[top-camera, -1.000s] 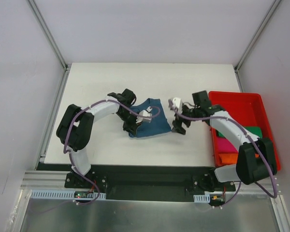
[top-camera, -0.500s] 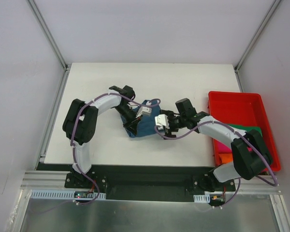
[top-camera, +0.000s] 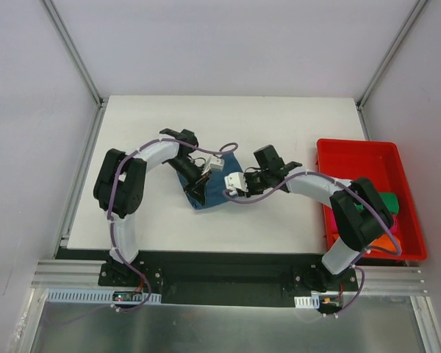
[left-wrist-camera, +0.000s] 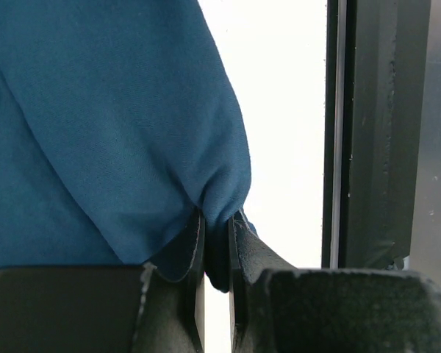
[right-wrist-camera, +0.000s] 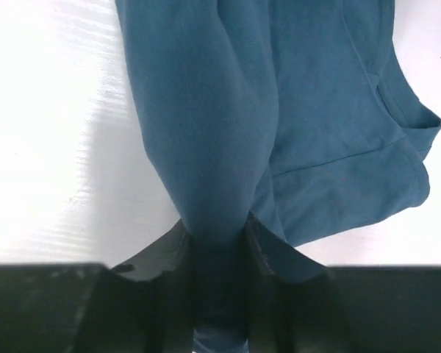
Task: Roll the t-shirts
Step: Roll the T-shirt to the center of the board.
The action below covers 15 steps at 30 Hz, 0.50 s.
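Swinging in from beside the red tray [top-camera: 367,149], the right arm [top-camera: 316,184] now reaches the teal t-shirt [top-camera: 214,195]. Its right jaws go from wide apart to clenched on a fold at the cloth's right edge. The left jaws stay pinched on the opposite edge. The shirt lies bunched mid-surface [top-camera: 294,125] between them. With both sides held, rolling can probably begin; a green t-shirt [top-camera: 389,200] waits in the tray.

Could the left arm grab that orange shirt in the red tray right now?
Probably not. The left gripper is clamped on the blue t-shirt, and the right arm stretches across between it and the red tray holding the orange shirt.
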Each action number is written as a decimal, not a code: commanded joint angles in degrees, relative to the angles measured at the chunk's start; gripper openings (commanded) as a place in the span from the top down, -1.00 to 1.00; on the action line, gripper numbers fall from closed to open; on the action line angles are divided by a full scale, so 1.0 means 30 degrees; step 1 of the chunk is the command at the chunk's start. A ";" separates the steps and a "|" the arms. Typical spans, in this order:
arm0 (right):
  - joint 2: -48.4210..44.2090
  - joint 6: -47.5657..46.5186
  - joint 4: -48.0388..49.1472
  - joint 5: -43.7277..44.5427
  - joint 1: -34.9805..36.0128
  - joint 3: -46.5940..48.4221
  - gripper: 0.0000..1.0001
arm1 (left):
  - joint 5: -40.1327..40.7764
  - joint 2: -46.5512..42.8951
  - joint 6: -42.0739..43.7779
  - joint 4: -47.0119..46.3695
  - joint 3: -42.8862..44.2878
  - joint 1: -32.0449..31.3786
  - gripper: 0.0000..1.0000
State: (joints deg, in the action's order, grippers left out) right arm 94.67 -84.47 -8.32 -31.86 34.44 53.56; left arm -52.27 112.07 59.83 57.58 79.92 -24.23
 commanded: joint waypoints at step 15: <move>0.2744 -0.4777 -2.4413 -0.2153 -0.0697 0.7516 0.72 | -0.1560 -0.0357 -0.3654 0.3392 -0.1826 0.0488 1.00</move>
State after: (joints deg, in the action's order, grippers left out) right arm 98.78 -96.60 -59.27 -38.70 34.46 73.56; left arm -59.66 109.75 51.57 60.27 74.39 -23.70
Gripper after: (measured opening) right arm 0.265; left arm 0.070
